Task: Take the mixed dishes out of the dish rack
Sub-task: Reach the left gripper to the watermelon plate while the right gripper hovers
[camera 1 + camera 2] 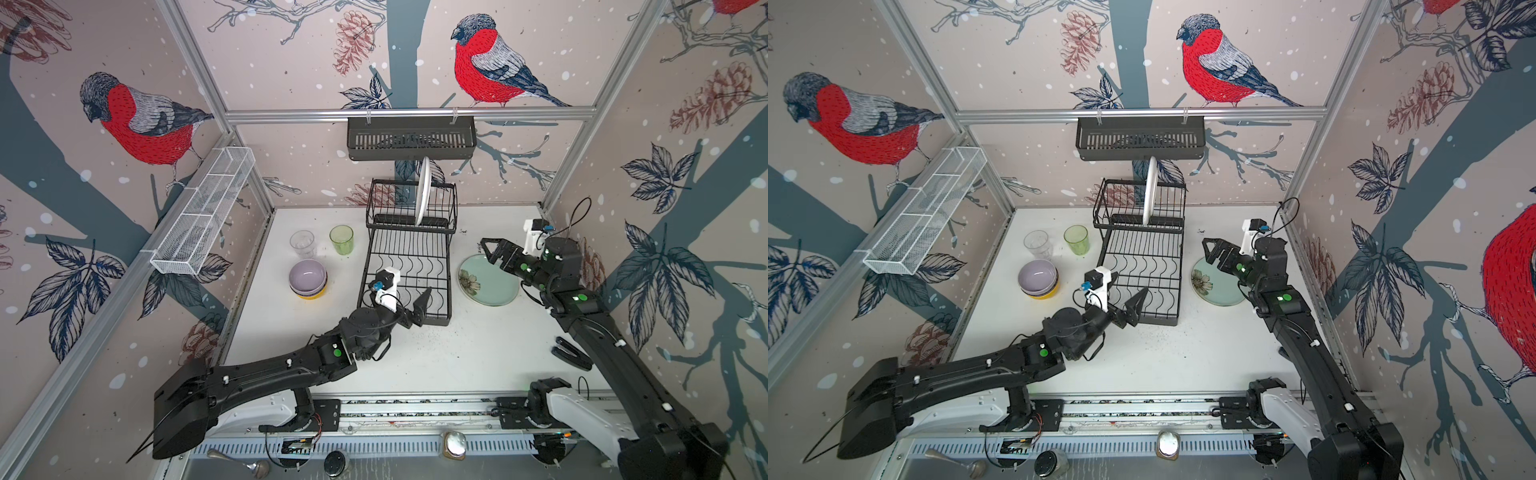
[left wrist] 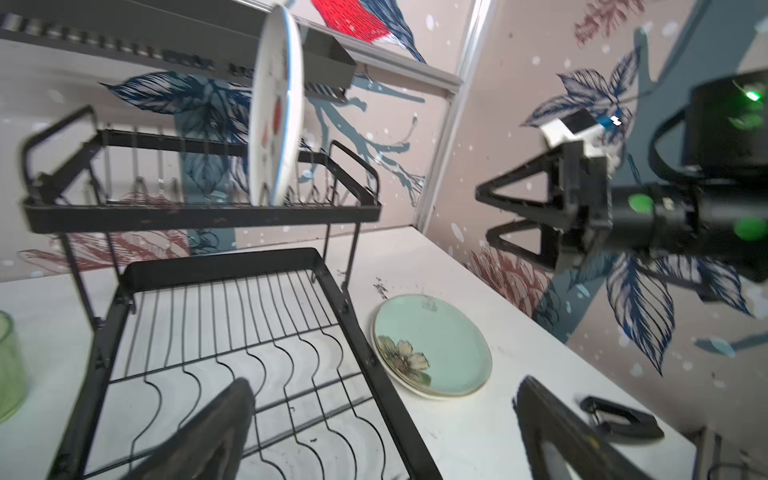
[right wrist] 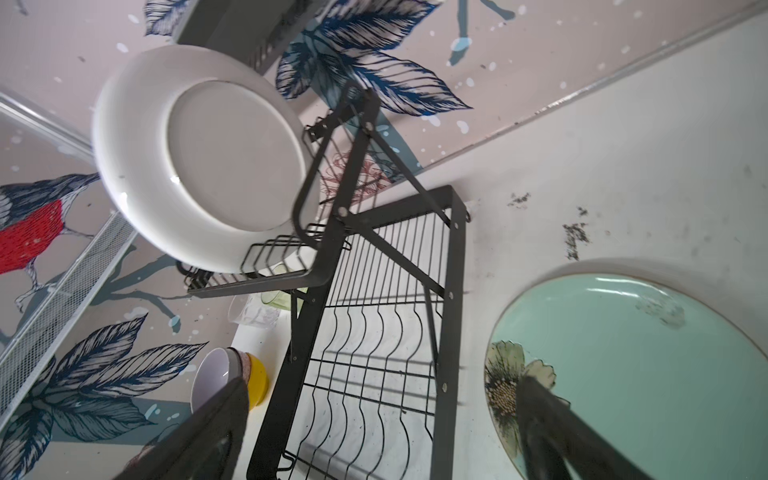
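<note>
Left gripper (image 1: 417, 309) and right gripper (image 1: 487, 251) spread, empty. Advised: pinch plate (image 1: 423, 191) by top rim, lift straight up clear of rack (image 1: 411, 227).

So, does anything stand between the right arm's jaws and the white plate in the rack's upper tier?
Only the dish rack itself: its side rail crosses the white plate low down; the top stands free.

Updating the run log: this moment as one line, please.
rack: white plate upright on top tier | out: stacked bowls, clear glass, green glass, mint plate | left end effector: open, empty | right end effector: open, empty
</note>
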Robot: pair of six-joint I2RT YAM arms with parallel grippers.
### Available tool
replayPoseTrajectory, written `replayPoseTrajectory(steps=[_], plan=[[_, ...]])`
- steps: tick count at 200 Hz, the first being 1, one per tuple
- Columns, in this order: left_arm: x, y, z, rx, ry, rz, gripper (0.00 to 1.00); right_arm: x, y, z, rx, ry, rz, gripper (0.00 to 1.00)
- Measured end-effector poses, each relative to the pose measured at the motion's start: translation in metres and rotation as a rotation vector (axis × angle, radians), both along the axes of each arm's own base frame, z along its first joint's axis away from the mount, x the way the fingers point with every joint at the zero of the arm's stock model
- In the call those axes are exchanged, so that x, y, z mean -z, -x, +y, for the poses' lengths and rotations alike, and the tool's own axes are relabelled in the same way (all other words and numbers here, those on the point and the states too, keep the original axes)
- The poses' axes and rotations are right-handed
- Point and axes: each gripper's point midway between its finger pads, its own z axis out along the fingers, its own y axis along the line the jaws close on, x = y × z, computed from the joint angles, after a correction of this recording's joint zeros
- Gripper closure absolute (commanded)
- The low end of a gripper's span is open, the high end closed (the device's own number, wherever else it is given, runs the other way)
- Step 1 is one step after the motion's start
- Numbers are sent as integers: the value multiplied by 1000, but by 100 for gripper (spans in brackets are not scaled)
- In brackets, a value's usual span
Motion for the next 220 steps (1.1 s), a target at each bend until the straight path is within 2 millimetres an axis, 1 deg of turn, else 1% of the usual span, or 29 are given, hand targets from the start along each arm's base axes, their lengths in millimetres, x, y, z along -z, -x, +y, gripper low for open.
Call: replayPoseTrajectory(steps=[13, 35, 53, 63, 79, 104, 119, 132, 163, 174, 197, 220], plan=[[-15, -12, 16, -46, 41, 6, 2, -7, 5, 10, -30, 16, -56, 1], [-41, -32, 37, -92, 87, 13, 2, -7, 12, 14, -34, 33, -109, 0], [-61, -48, 42, -88, 119, 25, 2, -6, 20, 16, -54, 43, -157, 1], [-67, -56, 42, -78, 128, 43, 2, -6, 25, 18, -71, 39, -180, 0], [-75, -70, 36, -61, 145, 88, 2, -6, 31, 22, -109, 45, -217, 0], [-87, -80, 14, -2, 131, 136, 2, -3, 41, 29, -177, 60, -253, 0], [-97, -88, 7, 4, 137, 148, 2, 1, 44, 32, -199, 60, -252, 0], [-102, -96, 1, 3, 134, 150, 2, 5, 45, 34, -215, 57, -248, 1], [-95, -117, -13, -2, 104, 176, 2, 14, 51, 38, -245, 34, -225, 1], [-93, -125, -20, 6, 88, 187, 2, 14, 55, 40, -259, 22, -226, 1], [-89, -144, -32, 17, 63, 206, 2, 2, 70, 46, -318, -4, -273, 0], [-83, -163, -38, 15, 48, 224, 2, -12, 87, 53, -384, -25, -335, 0]])
